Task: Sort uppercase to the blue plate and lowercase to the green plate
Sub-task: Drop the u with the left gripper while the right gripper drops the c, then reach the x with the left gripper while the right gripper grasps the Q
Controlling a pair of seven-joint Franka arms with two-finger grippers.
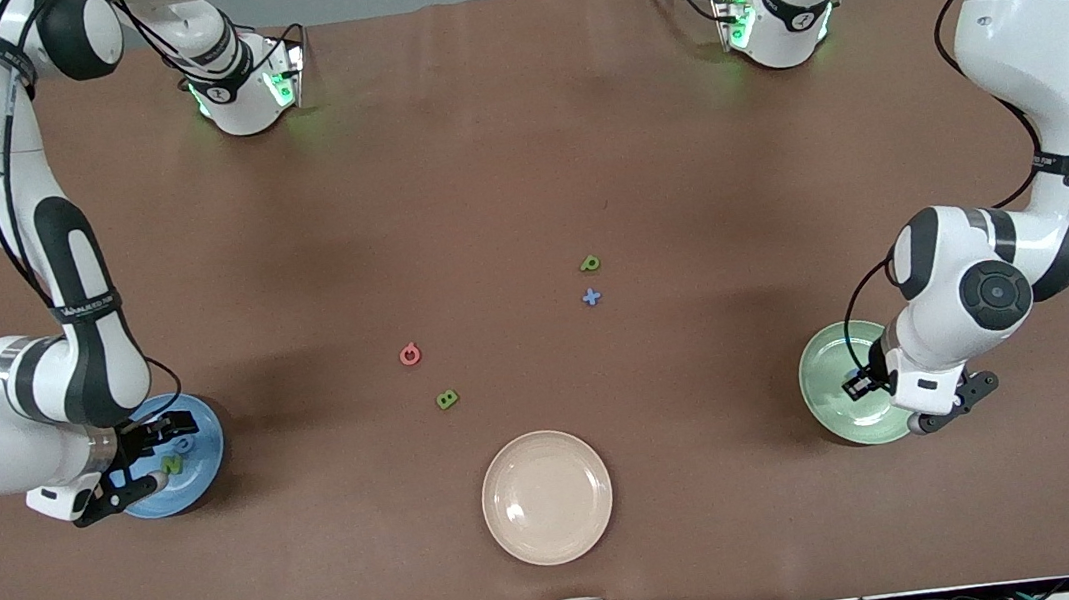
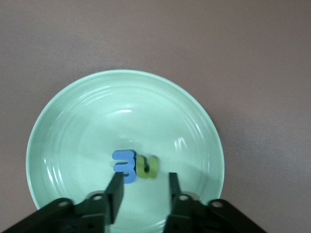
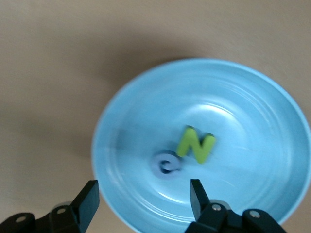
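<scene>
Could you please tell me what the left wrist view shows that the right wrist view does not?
Only the left wrist view shows the green plate holding the blue m-like letter and the green n, side by side, with the left gripper open over them. Only the right wrist view shows the blue plate with the green N and the blue C-like letter, below the open right gripper. Both show a plate holding two letters on the brown table.

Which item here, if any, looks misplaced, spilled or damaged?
Nothing stands out. The blue plate holds the green N and a blue letter; the green plate holds a blue m-like letter and green n. Four letters lie flat on the table.
</scene>
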